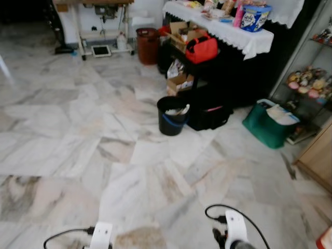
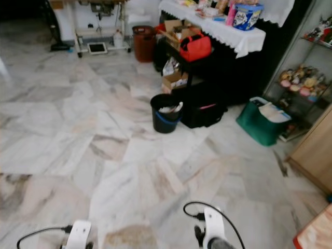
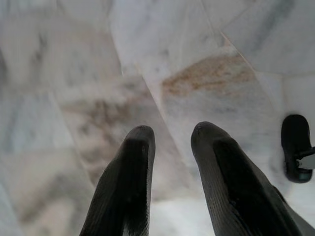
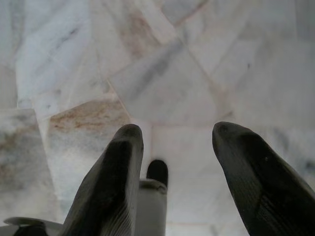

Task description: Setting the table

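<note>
Both your arms hang low over the marble floor. Left gripper: fingers slightly apart, holding nothing. Right gripper: spread wider, also holding nothing. Farther ahead, black bucket stands beside a black bag. The table with white cloth is farthest, cluttered on top.

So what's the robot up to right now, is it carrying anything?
Nothing is in hand. Both arms hang low over the marble floor; the left gripper and the right gripper are open and empty. Ahead stand a black bucket, a red bag on a dark shelf, a green bag, and a table with a white cloth.
</note>
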Available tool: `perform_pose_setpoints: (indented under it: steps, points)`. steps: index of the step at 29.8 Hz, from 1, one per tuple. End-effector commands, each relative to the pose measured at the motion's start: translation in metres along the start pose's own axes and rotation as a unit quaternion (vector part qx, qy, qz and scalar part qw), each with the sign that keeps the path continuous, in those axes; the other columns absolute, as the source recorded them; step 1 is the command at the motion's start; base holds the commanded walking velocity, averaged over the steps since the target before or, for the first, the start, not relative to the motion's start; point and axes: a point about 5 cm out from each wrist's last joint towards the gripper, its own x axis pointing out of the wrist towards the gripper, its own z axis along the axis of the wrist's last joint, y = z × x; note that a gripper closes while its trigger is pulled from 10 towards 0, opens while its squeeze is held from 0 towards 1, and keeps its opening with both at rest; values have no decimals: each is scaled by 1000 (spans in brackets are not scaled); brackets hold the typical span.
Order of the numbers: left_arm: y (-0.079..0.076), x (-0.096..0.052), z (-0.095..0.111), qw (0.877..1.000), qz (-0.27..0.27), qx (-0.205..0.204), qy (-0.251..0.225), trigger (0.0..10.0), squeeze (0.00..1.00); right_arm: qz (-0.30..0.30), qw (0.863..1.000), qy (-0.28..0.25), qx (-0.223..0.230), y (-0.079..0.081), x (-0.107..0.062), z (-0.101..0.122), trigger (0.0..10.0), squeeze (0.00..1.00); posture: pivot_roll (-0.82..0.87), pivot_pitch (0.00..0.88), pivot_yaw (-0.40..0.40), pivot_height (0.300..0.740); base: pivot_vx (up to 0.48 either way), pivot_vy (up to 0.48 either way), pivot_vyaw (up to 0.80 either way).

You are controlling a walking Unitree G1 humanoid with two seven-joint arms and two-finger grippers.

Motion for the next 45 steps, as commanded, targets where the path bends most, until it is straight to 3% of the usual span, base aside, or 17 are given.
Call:
perform_pose_setpoints:
  steps: [1,45]
  points:
    - [-6,2,6,1000,-12,12,-6,10000,0,-14,1000,1,11,-8,-2,-2,10000,0,14,0,-11,740,0,0,-706]
    - [-18,0,4,999,-32,18,-5,10000,0,-2,1000,8,-14,-7,-1,-2,10000,0,27,0,-43,740,0,0,-707]
